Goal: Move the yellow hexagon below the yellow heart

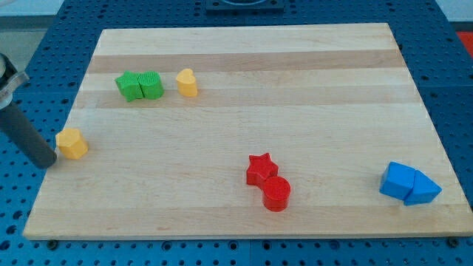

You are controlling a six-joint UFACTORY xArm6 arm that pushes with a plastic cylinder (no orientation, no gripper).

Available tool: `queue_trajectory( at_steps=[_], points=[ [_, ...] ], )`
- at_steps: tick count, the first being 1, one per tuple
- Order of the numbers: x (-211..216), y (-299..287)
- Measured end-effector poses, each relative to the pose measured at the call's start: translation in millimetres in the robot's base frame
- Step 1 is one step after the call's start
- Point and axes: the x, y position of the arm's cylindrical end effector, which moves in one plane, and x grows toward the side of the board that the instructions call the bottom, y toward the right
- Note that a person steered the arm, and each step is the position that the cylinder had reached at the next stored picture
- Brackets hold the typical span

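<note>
- My tip [49,162] sits at the board's left edge, right against the left side of the yellow hexagon [72,143]; it is a bare rod end, so nothing is clasped, only pressed.
- The hexagon lies far over on the view's left, about halfway down the wooden board [251,111].
- The yellow heart [187,83] stands higher up and further right, well apart from the hexagon.
- Just left of the heart, two green blocks [139,86] touch side by side.
- Low in the middle, the red star [261,169] touches the red cylinder [276,193] below it.
- At the lower right, two blue blocks [409,183] huddle together.
</note>
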Motion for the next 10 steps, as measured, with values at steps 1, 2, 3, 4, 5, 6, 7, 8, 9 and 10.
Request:
queue_trajectory(
  at_steps=[1,2,3,4,5,6,7,8,9,10],
  points=[
    [-14,4],
    [-18,49],
    [-23,112],
    [-34,151],
    [-43,145],
    [-7,102],
    [-11,54],
    [-36,64],
    [-68,113],
    [-70,164]
  ],
)
